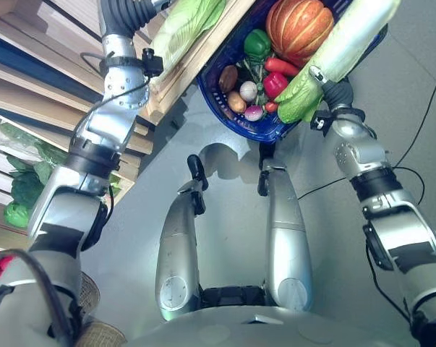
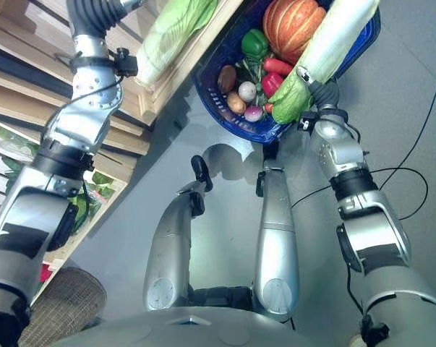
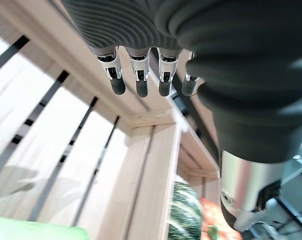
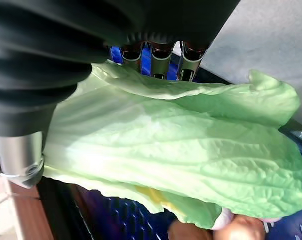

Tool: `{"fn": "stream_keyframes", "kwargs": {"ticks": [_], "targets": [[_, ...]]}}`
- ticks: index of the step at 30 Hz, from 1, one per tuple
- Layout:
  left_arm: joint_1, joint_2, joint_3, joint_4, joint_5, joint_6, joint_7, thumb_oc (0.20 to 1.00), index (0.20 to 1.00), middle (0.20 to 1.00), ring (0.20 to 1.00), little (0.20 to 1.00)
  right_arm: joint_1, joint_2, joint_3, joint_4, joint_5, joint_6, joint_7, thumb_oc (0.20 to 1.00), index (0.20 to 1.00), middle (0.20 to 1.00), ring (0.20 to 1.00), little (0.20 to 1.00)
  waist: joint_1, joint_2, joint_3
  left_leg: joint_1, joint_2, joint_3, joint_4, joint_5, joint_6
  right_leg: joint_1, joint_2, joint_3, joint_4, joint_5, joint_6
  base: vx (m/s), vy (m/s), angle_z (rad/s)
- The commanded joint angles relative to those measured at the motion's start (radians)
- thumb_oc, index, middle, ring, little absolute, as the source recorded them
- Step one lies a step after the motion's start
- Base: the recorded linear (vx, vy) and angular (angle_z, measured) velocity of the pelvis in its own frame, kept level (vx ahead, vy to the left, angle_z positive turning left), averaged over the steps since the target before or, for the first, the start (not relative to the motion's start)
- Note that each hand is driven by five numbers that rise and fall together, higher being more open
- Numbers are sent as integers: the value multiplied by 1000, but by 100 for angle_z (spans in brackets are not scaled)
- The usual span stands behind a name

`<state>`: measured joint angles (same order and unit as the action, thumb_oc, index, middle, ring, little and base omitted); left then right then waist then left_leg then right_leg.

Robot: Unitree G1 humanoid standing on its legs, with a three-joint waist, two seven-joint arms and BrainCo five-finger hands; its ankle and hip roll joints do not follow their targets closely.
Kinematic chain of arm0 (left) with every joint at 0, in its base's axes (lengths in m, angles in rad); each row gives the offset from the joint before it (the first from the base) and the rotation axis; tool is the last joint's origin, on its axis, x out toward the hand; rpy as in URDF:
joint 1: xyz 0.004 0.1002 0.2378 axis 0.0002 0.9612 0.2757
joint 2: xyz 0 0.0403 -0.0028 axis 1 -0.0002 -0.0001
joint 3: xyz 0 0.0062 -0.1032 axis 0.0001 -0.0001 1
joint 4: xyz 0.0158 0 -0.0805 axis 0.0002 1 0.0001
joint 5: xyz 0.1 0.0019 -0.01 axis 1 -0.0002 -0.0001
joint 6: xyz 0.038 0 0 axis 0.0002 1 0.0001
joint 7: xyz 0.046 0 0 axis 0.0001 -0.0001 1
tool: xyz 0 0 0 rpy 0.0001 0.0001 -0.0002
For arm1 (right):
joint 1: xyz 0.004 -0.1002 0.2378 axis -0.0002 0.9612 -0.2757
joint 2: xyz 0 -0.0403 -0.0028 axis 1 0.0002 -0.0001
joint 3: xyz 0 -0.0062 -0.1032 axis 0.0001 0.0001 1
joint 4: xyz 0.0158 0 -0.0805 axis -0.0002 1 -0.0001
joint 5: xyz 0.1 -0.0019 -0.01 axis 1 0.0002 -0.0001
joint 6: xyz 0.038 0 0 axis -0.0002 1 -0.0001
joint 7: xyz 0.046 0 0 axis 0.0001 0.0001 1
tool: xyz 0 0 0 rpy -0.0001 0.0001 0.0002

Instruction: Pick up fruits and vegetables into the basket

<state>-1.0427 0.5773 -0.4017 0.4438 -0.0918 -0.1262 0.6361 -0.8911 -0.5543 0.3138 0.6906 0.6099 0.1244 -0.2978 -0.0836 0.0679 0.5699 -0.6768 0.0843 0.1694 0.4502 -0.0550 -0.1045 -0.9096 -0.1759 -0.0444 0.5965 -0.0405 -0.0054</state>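
Right hand (image 4: 156,52) curled around napa cabbage (image 1: 340,54), upper right of frame, over blue basket (image 1: 261,130) holding pumpkin (image 1: 298,29), peppers, small vegetables. Left hand (image 3: 140,75) relaxed, fingers straight, empty, by wooden shelf (image 1: 196,61), upper left.

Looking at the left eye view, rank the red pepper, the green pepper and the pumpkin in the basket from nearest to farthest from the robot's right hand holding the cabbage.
The right hand holds the napa cabbage at the blue basket.
1. Red pepper, right beside the cabbage's leafy end.
2. Pumpkin, at the basket's far end, right against the cabbage.
3. Green pepper, farther off, toward the wooden shelf.
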Motion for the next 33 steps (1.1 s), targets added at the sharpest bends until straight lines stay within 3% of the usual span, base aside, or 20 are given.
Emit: {"fn": "stream_keyframes", "kwargs": {"ticks": [1, 7, 16, 23, 24, 25, 28, 33], "targets": [[-46, 1, 7, 41, -58, 26, 48, 1000, 1000, 1000, 1000, 1000, -78, -66, 61, 39, 72, 37, 86, 200, 200, 200, 200, 200, 1, 81, -50, -97, -37, 8, 4, -8, 38, -18, 45, -57, 78, -155, 32, 8, -31, 7], [-104, 8, -40, 139, -94, 57, 64, 1000, 1000, 1000, 1000, 1000, -171, -67, 111, 142, 137, 39, 159, 200, 200, 200, 200, 200, 17, 80, -50, -158, -38, -4, 22, -7, 40, -69, 49, -57, 85, -145, 36, 9, -21, 6], [-124, 4, -60, 205, -93, 28, 73, 1000, 1000, 1000, 1000, 1000, -280, -48, 144, 303, 160, 62, 268, 200, 200, 200, 200, 200, 52, 101, -50, -250, -51, -24, 38, -7, 42, -155, 48, -54, 105, -141, 44, 0, 4, 4], [-139, 14, -75, 222, -98, 59, 89, 1000, 1000, 1000, 1000, 1000, -315, -39, 151, 368, 212, 118, 262, 200, 200, 200, 200, 200, 66, 116, -50, -315, -62, -38, 55, -7, 48, -217, 50, -45, 120, -140, 47, 3, 20, 7], [-145, 16, -80, 228, -96, 66, 88, 1000, 1000, 1000, 1000, 1000, -315, -38, 150, 375, 219, 117, 235, 784, 784, 784, 784, 784, 66, 115, -50, -322, -62, -39, 58, -8, 49, -221, 51, -44, 119, -139, 47, 10, -16, 4], [-152, 17, -85, 235, -94, 71, 89, 1000, 1000, 1000, 1000, 1000, -313, -35, 146, 381, 220, 114, 208, 1000, 1000, 1000, 1000, 1000, 66, 113, -50, -329, -62, -39, 62, -10, 50, -227, 52, -44, 121, -139, 48, 10, -10, 4], [-162, 20, -94, 248, -73, 92, 91, 1000, 1000, 1000, 1000, 1000, -305, -31, 147, 390, 192, 104, 199, 1000, 1000, 1000, 1000, 1000, 64, 111, -50, -340, -59, -39, 65, -13, 54, -234, 57, -40, 113, -132, 50, 3, -2, 1], [-170, 41, -118, 259, -51, 140, 80, 1000, 1000, 1000, 1000, 1000, -273, -58, 166, 309, 141, 10, 124, 1000, 1000, 1000, 1000, 1000, 49, 98, -50, -351, -53, -36, 73, -18, 56, -241, 63, -38, 103, -119, 52, 0, 0, 0]]}}
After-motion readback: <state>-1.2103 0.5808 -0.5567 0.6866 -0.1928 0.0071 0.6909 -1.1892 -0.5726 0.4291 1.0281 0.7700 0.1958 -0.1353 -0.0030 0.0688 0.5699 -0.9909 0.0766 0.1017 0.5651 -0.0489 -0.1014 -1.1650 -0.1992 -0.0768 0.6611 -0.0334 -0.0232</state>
